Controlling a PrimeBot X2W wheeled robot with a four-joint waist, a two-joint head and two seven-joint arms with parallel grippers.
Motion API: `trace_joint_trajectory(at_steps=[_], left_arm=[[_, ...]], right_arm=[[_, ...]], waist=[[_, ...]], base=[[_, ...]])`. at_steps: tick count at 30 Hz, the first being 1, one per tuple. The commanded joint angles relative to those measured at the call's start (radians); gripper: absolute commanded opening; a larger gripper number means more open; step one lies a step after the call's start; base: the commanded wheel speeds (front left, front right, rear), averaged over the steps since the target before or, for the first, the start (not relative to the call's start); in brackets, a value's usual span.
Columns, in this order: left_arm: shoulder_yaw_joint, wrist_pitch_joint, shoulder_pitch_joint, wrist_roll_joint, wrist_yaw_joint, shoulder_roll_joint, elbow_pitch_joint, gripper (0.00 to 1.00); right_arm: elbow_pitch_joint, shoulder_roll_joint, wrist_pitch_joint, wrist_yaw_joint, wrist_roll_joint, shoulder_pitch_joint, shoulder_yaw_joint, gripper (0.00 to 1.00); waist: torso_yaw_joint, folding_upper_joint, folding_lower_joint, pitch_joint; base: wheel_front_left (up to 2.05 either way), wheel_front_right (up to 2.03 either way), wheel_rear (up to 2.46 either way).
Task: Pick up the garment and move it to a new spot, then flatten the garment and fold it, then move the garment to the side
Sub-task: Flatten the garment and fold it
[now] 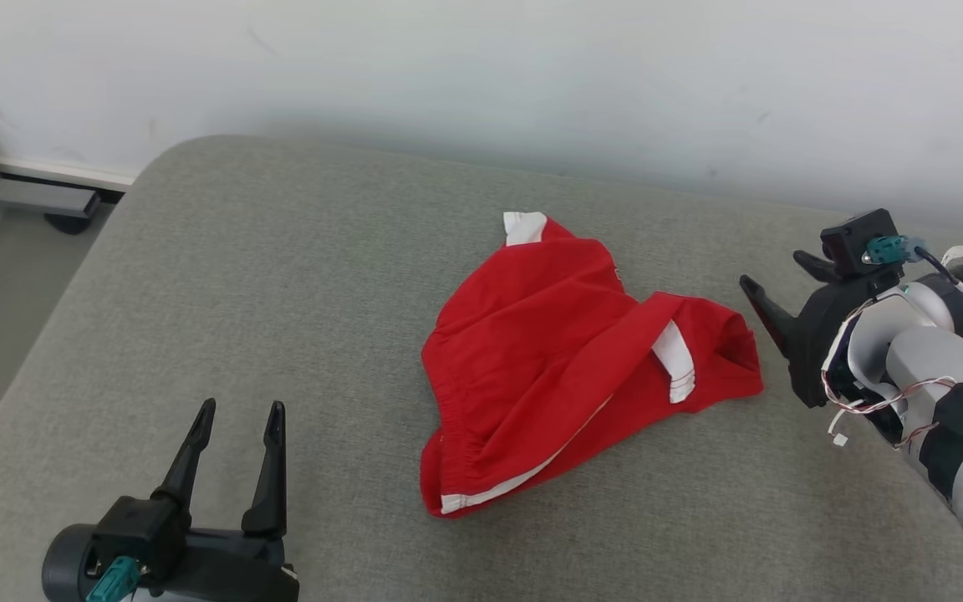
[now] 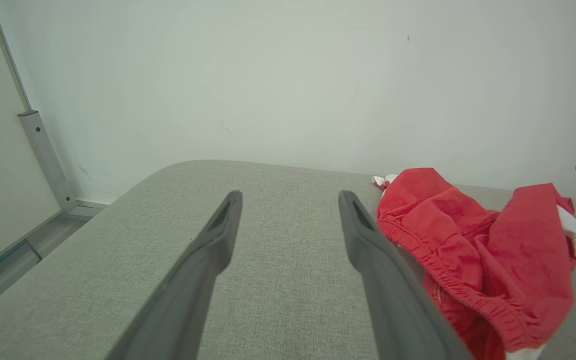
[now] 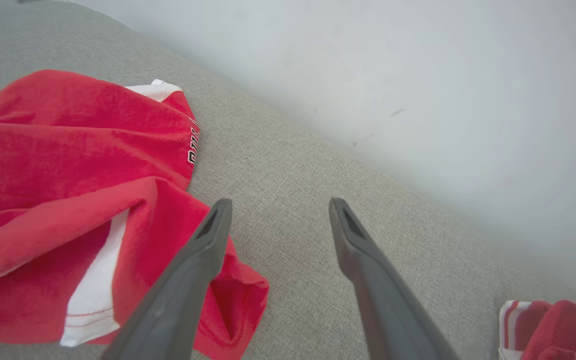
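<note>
The right gripper [image 1: 772,269] has two long dark-grey fingers [image 3: 203,260], tapering, slotted near the tips. Beside its black camera block [image 1: 858,238] sits a teal connector [image 1: 887,249]; behind the block trails a black cable [image 1: 962,288]; below the block, red-and-white wires [image 1: 883,401] loop over a silver forearm [image 1: 924,351]. The left gripper [image 1: 242,407] has the same fingers

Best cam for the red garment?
Head view: the whole red garment shows, outline complete. Left wrist view sees it side-on, cut off at the bottom edge; right wrist view crops it at the left edge.
</note>
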Motion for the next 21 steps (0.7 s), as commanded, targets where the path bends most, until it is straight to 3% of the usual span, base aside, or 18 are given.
trace_joint_trajectory(at_steps=[1,15,21], left_arm=[[0.004,-0.005,0.006,0.008,0.000,0.006,-0.002,1.00],[0.014,-0.005,0.022,0.011,0.001,0.005,-0.017,1.00],[0.027,-0.005,0.052,0.020,0.002,0.010,-0.034,1.00]], right_arm=[[-0.012,-0.004,-0.004,-0.002,0.024,0.018,-0.002,1.00],[-0.167,-0.075,-0.104,-0.002,0.109,0.123,-0.019,1.00],[-0.243,-0.118,-0.156,-0.002,0.130,0.218,-0.106,1.00]], waist=[[-0.030,-0.0001,0.0000,0.003],[-0.065,-0.0001,0.0000,-0.024],[-0.086,-0.0001,0.0000,-0.045]], base=[[0.00,0.00,0.00],[0.00,0.00,0.00],[0.00,0.00,0.00]])
